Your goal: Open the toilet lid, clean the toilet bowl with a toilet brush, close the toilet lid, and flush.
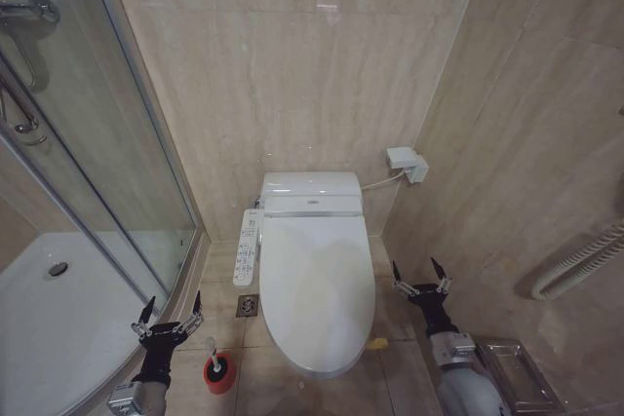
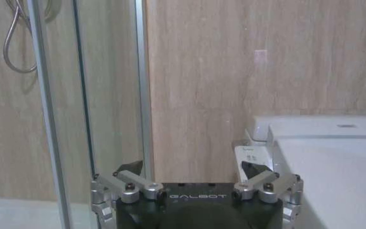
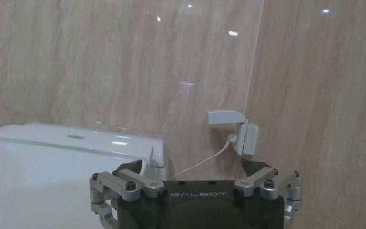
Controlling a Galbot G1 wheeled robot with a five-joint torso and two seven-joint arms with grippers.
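At the lower left of the head view the left gripper (image 1: 172,313) is hovering over the floor beside the shower tray (image 1: 39,328), its fingers spread wide and holding nothing. Just right of it, the toilet brush (image 1: 216,365) is standing in its red cup on the tiles. In the middle, the toilet lid (image 1: 317,289) is lying shut over the toilet bowl (image 1: 314,369), with the button panel (image 1: 248,248) running along its left side. At the lower right the right gripper (image 1: 421,276) is waiting beside the lid, fingers also open and empty.

Opening the lid looks like the step in hand; it is probably going best if a fingertip is slipping under the lid's front edge and lifting slowly, since the glossy plastic is likely slippery.

Beige tiles are covering the walls and floor, and a wall socket (image 1: 407,164) is sitting at the upper right of the toilet
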